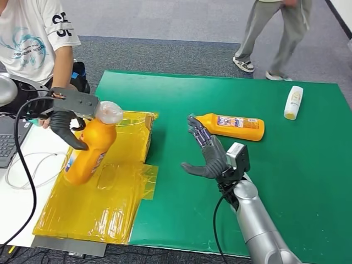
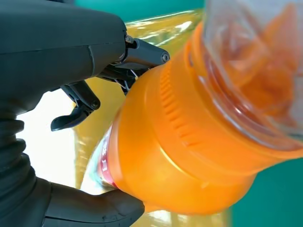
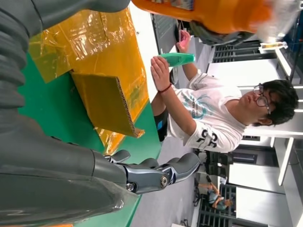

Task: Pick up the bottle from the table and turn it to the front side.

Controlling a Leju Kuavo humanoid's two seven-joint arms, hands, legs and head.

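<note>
My left hand (image 1: 64, 124) grips an orange bottle (image 1: 91, 148) with a clear cap, held tilted above the yellow sheet, cap end up and to the right. In the left wrist view the bottle (image 2: 185, 151) sits between my thumb and fingers (image 2: 143, 52). A second orange bottle (image 1: 232, 126) lies on its side on the green mat (image 1: 290, 181), label up. My right hand (image 1: 207, 154) hovers open just left of it, fingers spread, holding nothing. The right wrist view shows those fingers (image 3: 161, 172) extended over the mat.
A flattened cardboard box wrapped in yellow film (image 1: 112, 203) covers the table's left part. A white bottle (image 1: 293, 102) lies at the mat's far right. A seated person (image 1: 33, 38) is at the left by a laptop (image 1: 8, 140). Another person (image 1: 274, 33) stands beyond the table.
</note>
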